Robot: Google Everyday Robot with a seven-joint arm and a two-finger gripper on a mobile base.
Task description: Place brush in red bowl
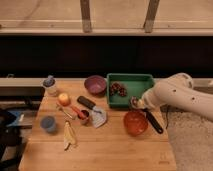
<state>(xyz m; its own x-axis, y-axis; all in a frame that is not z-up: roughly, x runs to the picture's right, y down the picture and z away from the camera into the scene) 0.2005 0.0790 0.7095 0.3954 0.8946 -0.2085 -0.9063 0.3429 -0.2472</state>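
The pale wooden worktop (115, 150) carries a glossy orange-red bowl (135, 123) at 3 o'clock, a green rectangular tray (129, 89) at 1, and a purple bowl (95, 84) at 12; the pincer (138, 103) hangs above the red bowl.
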